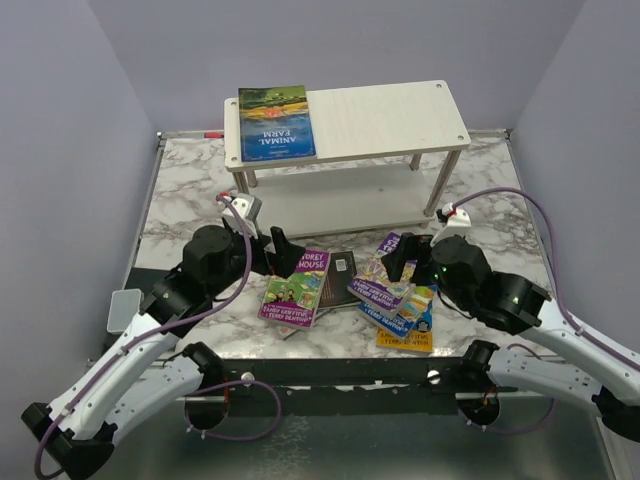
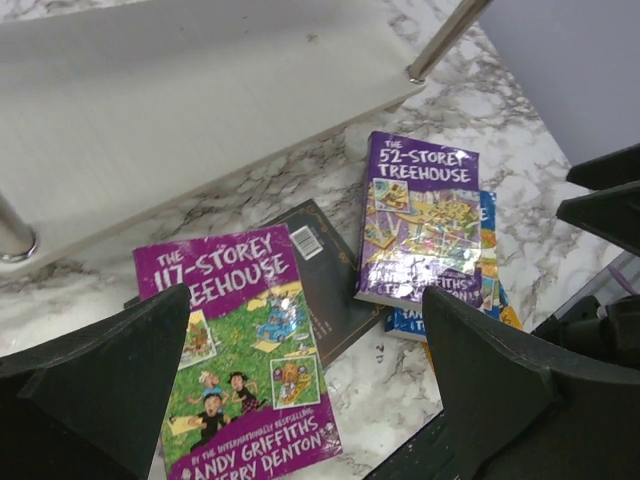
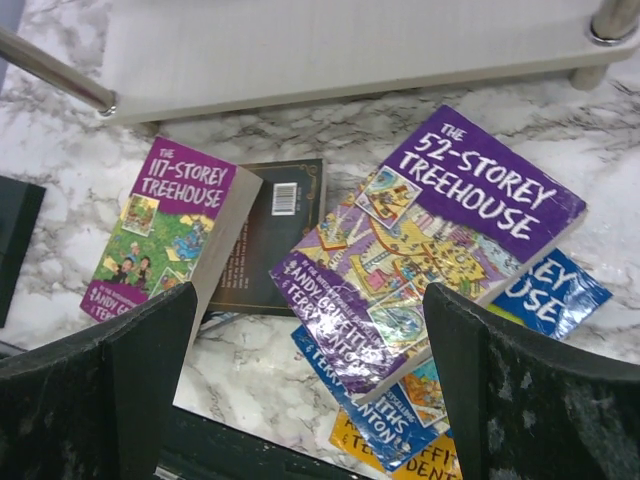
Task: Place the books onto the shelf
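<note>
1. The left gripper [image 2: 305, 300] is spread wide, its two black fingers [image 2: 110, 380] far apart with nothing pinched between them. It hangs over the left group of books and tilts down at them.
2. The right gripper [image 3: 310, 300] is also fully spread and holds nothing. It hangs over the right pile, its fingers [image 3: 520, 400] framing the topmost cover. The pictures do not show either gripper touching a book.
3. Under the left gripper, the purple 117-Storey Treehouse book [image 2: 240, 350] lies face up on the marble table [image 1: 180, 200]. Its right edge overlaps a dark book [image 2: 330, 270], which lies with its barcode side up.
4. Just to the right, the purple 52-Storey Treehouse book [image 3: 430, 240] lies face up and askew on top of a pile. One corner of it is near the dark book.
5. A blue book [image 3: 555, 290] lies beneath it, sticking out on the right and at the near side. An orange book [image 3: 400, 460] lies at the bottom, showing only at the near edge.
6. Beyond the books stands the white two-tier shelf [image 1: 390, 120], its metal legs on the table. All the loose books lie in front of its lower tier.
7. Animal Farm [image 1: 275, 125] lies flat on the top tier at its left end, cover up.
</note>
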`<state>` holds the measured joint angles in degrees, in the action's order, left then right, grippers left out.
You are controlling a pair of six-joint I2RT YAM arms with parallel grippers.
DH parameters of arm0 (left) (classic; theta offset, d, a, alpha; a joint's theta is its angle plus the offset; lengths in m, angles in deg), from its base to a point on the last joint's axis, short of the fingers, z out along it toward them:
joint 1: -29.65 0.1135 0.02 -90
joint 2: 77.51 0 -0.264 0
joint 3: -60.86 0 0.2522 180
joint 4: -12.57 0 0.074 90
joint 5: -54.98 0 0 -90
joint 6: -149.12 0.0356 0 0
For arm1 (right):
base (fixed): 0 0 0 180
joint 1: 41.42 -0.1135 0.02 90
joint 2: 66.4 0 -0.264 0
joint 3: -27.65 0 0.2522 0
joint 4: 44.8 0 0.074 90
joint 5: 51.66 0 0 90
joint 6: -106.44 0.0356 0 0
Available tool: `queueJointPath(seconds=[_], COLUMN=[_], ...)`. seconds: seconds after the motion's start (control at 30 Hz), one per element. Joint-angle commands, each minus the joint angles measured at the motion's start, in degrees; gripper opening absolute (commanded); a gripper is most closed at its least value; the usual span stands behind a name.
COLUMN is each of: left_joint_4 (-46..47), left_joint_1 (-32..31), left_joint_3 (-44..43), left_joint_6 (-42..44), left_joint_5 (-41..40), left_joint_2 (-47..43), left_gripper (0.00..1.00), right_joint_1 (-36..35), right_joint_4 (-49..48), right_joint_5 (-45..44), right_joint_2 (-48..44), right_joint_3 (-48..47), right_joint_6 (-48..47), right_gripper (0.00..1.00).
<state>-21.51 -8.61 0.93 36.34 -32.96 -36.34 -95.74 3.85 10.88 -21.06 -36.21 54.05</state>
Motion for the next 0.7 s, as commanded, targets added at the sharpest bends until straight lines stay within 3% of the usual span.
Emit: queueJointPath(seconds=[0.0, 0.13, 0.33, 0.67], left_joint_4=[-8.88, -13.67, -15.78, -11.15], left_joint_1=[-0.02, 0.02, -0.03, 0.03], left_joint_3=[-1.86, -1.71, 2.95, 10.98], left_joint_6=[-3.24, -8.18, -18.75, -25.8], left_joint_5=[-8.91, -12.56, -18.95, -18.8], left_joint_2=[-0.2, 1.89, 2.3, 5.04], left_gripper=[0.99, 0.99, 0.99, 0.99], right_joint_1=[-0.26, -0.26, -0.26, -0.25], right_joint_4=[8.03, 5.31, 1.5, -9.66], right_joint_5=[-4.51, 0.22, 1.53, 15.57], right_joint_2=[-0.2, -1.49, 0.11, 10.74], right_joint_3=[-1.73, 0.59, 4.3, 6.89], right_joint_6=[3.99, 0.22, 2.37, 1.89], right_gripper=[1.0, 1.0, 1.0, 1.0])
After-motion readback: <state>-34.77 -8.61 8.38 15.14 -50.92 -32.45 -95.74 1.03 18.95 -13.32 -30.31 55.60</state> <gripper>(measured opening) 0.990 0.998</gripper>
